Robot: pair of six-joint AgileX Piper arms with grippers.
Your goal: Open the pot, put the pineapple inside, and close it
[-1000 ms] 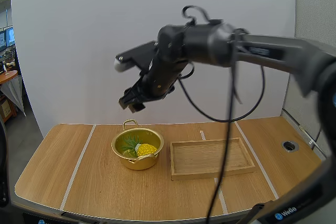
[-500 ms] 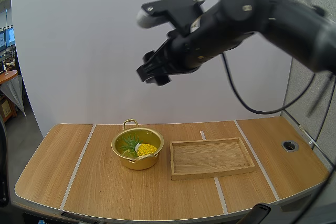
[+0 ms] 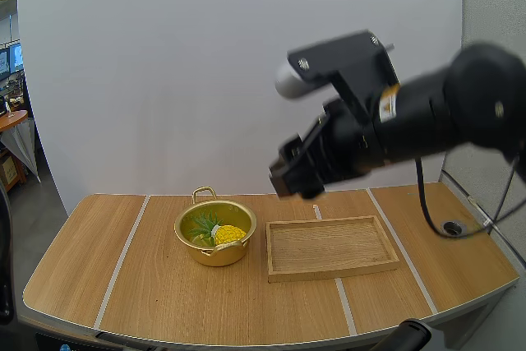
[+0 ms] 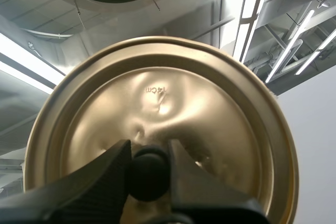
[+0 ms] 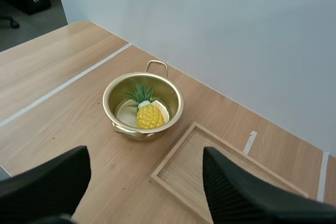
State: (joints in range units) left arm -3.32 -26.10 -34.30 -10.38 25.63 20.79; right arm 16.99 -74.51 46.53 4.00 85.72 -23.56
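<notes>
**Task item.** The pineapple [image 3: 228, 234] is lying inside the gold pot [image 3: 215, 256]. Its yellow body is sitting toward the near wall and its green crown is pointing toward the far rim. The pot is standing upright and open on the table [image 3: 156, 293], with one looped handle facing the back edge. A wooden tray [image 3: 332, 246] is lying flat just beside the pot, on the right arm's side. A narrow strip of table is showing between the two.

**Left jaws.** You are reading these from the left wrist view. The two black fingers [image 4: 94, 182] are clamping the black knob [image 4: 149, 177] of the lid [image 4: 210, 114], pinching it between their tips. The lid's gold knob-side face, which is carrying a small stamped size mark, is turned toward the wrist. The jaws are therefore narrow and are gripping the lid by its knob.

**Right jaws.** In the high view, the right arm [image 3: 411, 121] is hanging high above the table, roughly over the tray's far left corner. In the right wrist view, its fingers [image 5: 47, 184] are standing wide apart and are holding nothing. The open pot with the pineapple in it and the near corner of the tray are showing on the table well below, between the two fingers.

**Status.** The pineapple is sitting in the pot, and the lid is off the pot in the left jaws.
</notes>
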